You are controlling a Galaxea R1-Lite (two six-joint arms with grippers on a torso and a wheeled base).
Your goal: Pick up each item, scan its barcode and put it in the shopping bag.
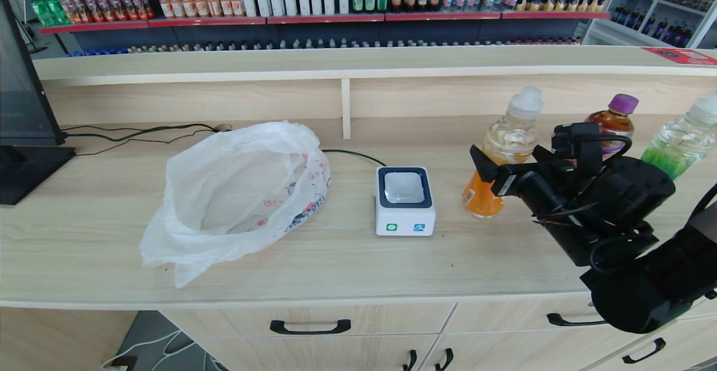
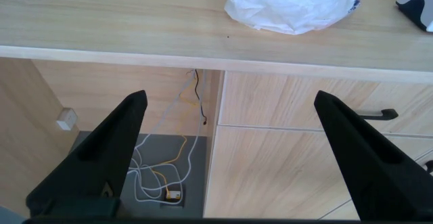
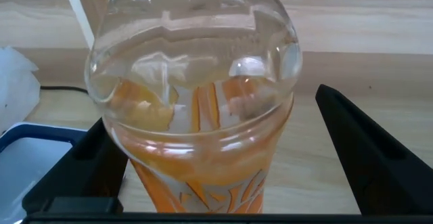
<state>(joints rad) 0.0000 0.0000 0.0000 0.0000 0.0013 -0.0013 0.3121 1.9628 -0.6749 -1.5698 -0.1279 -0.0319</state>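
Note:
An orange-drink bottle with a white cap (image 1: 501, 158) stands upright on the wooden counter, right of the white barcode scanner (image 1: 404, 200). My right gripper (image 1: 512, 161) is open at the bottle's mid height, one finger on each side of it. In the right wrist view the bottle (image 3: 196, 116) sits close up between the spread fingers of the gripper (image 3: 216, 176); I cannot tell whether they touch it. The white shopping bag (image 1: 241, 191) lies open left of the scanner. My left gripper (image 2: 226, 149) is open and holds nothing, low in front of the counter's edge below the bag (image 2: 291, 4).
A brown bottle with a purple cap (image 1: 615, 119) and a green-labelled bottle (image 1: 680, 141) stand behind my right arm. A dark monitor (image 1: 22, 107) stands at the far left with cables along the back. Drawers with black handles (image 1: 310, 327) lie under the counter.

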